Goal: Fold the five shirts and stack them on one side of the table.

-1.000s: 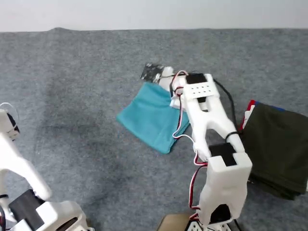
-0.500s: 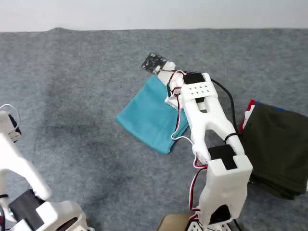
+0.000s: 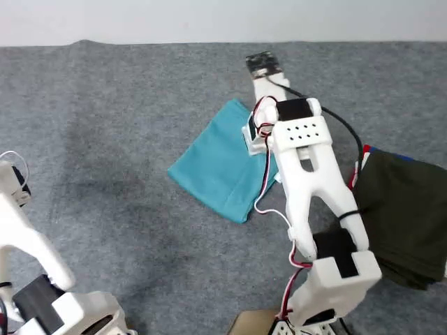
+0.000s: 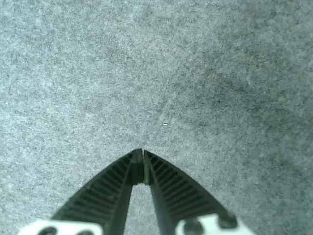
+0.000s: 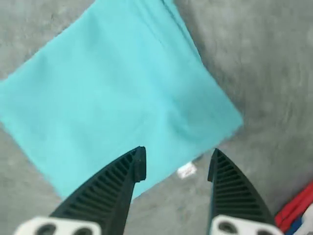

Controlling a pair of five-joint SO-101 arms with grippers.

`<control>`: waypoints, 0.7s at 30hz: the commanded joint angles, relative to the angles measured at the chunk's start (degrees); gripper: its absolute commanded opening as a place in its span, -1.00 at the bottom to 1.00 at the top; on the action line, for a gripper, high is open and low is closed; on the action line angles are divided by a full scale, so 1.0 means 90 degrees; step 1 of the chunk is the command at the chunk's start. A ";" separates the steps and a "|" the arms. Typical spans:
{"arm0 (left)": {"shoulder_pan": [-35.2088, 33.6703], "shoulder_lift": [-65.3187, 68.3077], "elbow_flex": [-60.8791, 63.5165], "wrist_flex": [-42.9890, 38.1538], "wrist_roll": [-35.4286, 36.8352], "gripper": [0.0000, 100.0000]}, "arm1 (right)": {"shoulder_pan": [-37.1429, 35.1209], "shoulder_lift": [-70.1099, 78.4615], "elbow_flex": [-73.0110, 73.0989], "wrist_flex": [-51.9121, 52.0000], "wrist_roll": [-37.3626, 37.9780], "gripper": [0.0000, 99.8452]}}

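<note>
A folded teal shirt (image 3: 220, 167) lies flat in the middle of the grey table; the right wrist view shows the same teal shirt (image 5: 107, 93) with a small white label (image 5: 186, 171) at its edge. My right gripper (image 5: 177, 154) hovers open above that edge, holding nothing. The right arm (image 3: 302, 139) stretches from the near edge over the shirt's right side. A stack of folded shirts (image 3: 405, 209) sits at the right edge, dark olive on top, with red, white and blue edges (image 3: 362, 159) below. My left gripper (image 4: 142, 155) is shut over bare felt.
Grey felt (image 3: 105, 125) covers the table, with open room to the left of the teal shirt and along the far edge. The left arm (image 3: 31, 251) stands at the near left corner. A brown object (image 3: 255, 322) pokes in at the near edge.
The right arm's wrist has swung toward the far edge and to the right, uncovering the teal shirt's far corner. The left arm and the stack have not moved.
</note>
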 commanded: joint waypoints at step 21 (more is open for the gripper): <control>0.0029 -0.0293 -0.0005 0.0010 0.0029 -0.99 | -0.0825 0.1324 -0.0977 0.0024 -0.3956 -0.15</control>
